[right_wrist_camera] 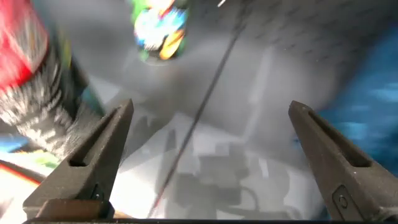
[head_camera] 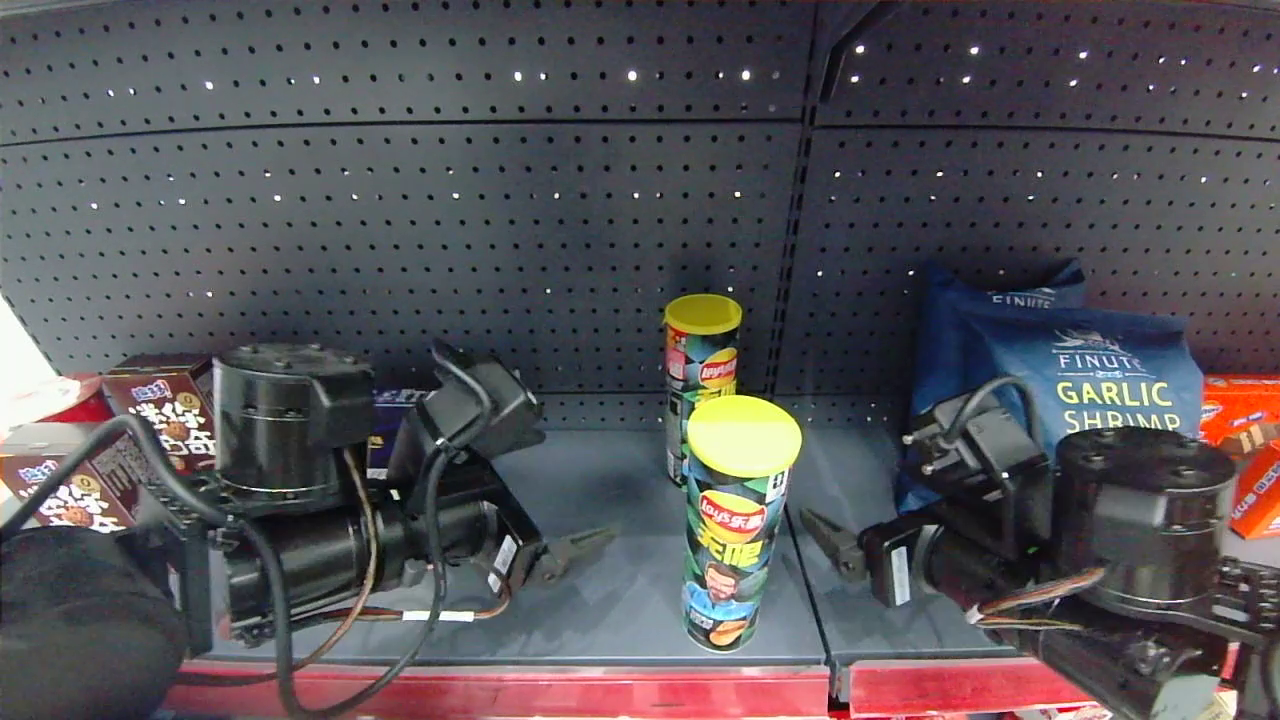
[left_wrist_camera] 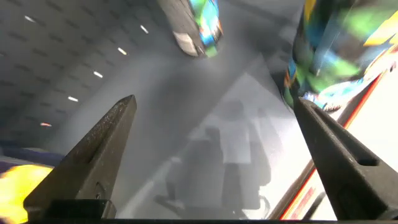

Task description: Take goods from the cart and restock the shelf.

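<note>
Two tall chip cans with yellow lids stand on the grey shelf (head_camera: 620, 600). The front can (head_camera: 742, 520) is near the shelf's edge, and the rear can (head_camera: 702, 370) is close behind it by the back wall. My left gripper (head_camera: 585, 548) lies low over the shelf, left of the front can and apart from it. It is open and holds nothing (left_wrist_camera: 213, 102). My right gripper (head_camera: 822, 535) sits to the right of the same can, also open and holding nothing (right_wrist_camera: 211, 106). Both cans appear beyond each gripper's fingers: front can (left_wrist_camera: 336, 50) and rear can (left_wrist_camera: 196, 25), then front can (right_wrist_camera: 37, 106) and rear can (right_wrist_camera: 158, 28).
Brown snack boxes (head_camera: 160, 400) stand at the shelf's left end. Blue garlic shrimp bags (head_camera: 1070, 370) lean behind my right arm, and the same bags (right_wrist_camera: 373, 106) lie beside its fingers. Orange boxes (head_camera: 1240, 440) sit far right. A dark pegboard wall (head_camera: 500, 220) closes the back; a red strip (head_camera: 500, 690) edges the front.
</note>
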Tool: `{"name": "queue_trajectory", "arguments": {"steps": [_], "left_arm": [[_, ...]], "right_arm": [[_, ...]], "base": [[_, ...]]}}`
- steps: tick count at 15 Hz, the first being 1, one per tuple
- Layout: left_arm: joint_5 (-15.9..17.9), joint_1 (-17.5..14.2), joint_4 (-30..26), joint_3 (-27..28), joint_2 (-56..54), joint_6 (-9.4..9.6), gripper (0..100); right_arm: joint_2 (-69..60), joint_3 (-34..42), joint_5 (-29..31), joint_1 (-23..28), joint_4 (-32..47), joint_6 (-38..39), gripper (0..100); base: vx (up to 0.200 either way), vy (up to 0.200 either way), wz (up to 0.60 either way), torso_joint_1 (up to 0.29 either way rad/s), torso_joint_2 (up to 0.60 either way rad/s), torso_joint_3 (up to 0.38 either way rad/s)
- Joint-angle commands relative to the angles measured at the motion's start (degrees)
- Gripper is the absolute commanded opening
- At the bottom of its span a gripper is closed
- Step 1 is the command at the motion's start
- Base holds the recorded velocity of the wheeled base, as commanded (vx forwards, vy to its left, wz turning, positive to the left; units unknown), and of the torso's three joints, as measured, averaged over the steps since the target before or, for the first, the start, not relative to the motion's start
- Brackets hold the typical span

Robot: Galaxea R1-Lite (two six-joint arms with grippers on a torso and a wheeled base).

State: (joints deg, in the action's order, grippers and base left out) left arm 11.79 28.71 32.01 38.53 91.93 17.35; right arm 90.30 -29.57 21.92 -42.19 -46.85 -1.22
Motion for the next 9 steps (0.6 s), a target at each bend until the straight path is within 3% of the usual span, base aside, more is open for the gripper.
{"name": "queue_trajectory", "arguments": {"steps": [1,2,4,6,9], "left_arm": [[-0.3,-0.4,0.0,-0.3,-7.5,-0.21,100],[-2.2,-2.0,-0.1,-1.0,-12.0,-1.79,100],[-2.6,-6.6,-0.1,-5.1,-19.6,-4.52,100],[-2.2,-13.1,-0.6,-12.3,-29.4,-5.22,100],[-2.6,-19.7,-6.6,-18.3,-45.9,-6.98,100]], "right_arm": [[-7.8,1.1,0.3,2.6,0.4,0.0,100],[-11.2,2.2,0.8,5.3,0.4,0.0,100],[-14.4,3.1,0.9,9.1,0.6,-0.3,100],[-16.8,2.5,0.9,12.7,0.5,-0.5,100],[-24.6,4.0,0.8,18.9,0.4,-2.4,100]], "base": [[0.0,0.0,0.0,0.0,0.0,0.0],[0.0,0.0,0.0,0.0,0.0,0.0],[0.0,0.0,0.0,0.0,0.0,0.0],[0.0,0.0,0.0,0.0,0.0,0.0],[0.0,0.0,0.0,0.0,0.0,0.0]]}}
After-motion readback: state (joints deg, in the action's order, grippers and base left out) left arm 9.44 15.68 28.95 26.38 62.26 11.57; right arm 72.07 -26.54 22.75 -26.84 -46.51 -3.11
